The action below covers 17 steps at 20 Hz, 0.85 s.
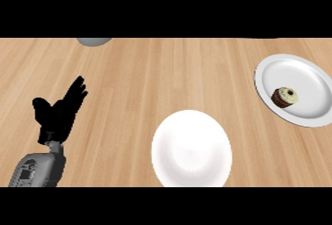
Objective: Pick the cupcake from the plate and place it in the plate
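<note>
Wooden counter [142, 79]: cupcake [285, 97] on right plate [304, 70]; near plate [191, 151] apart.

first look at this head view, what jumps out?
The cupcake, dark with a pale top, sits on the white plate at the counter's right edge. A second white plate lies bare near the lower middle. The black left hand rests open at the left, fingers up; the right hand is out of view.
</note>
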{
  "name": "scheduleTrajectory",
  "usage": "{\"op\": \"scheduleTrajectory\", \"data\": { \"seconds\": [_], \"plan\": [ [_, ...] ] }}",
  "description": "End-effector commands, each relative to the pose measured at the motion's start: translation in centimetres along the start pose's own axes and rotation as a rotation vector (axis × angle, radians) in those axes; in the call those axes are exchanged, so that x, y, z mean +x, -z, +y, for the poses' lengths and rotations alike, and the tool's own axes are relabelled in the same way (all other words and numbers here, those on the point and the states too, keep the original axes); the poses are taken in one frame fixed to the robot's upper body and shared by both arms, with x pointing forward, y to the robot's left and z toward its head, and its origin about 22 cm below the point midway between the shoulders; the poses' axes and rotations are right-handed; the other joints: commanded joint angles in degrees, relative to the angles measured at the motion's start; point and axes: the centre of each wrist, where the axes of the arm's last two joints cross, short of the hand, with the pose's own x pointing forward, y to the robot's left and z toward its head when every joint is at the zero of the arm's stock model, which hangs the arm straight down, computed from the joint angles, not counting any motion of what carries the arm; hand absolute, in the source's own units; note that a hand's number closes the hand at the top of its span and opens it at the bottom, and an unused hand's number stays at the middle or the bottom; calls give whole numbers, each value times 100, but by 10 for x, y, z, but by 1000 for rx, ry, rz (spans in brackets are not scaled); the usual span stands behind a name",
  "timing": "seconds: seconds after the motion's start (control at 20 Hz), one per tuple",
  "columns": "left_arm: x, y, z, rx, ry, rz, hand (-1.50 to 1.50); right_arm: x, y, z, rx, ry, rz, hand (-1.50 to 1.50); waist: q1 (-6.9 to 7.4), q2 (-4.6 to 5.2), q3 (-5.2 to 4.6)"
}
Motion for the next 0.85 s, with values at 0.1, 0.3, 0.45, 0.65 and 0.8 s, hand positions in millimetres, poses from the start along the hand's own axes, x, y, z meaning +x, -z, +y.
{"op": "scheduleTrajectory", "data": {
  "seconds": [0.1,0.3,0.45,0.65,0.8],
  "plan": [
    [-8,-8,7,-1,1,14,0,2,-28,-25,71,132,-114,-150,81,6,9],
    [8,1,-10,-10,-9,-7,0,-1,-37,-28,56,103,-96,-150,77,16,19],
    [16,12,-1,-5,-15,-17,0,10,-30,-33,70,82,-101,-150,66,45,15],
    [3,-3,-2,-29,-8,-18,0,0,-49,-36,38,50,-61,-150,156,43,27],
    [9,2,5,-26,12,-30,0,-1,-42,-31,27,23,-57,-150,221,90,37]
  ]
}}
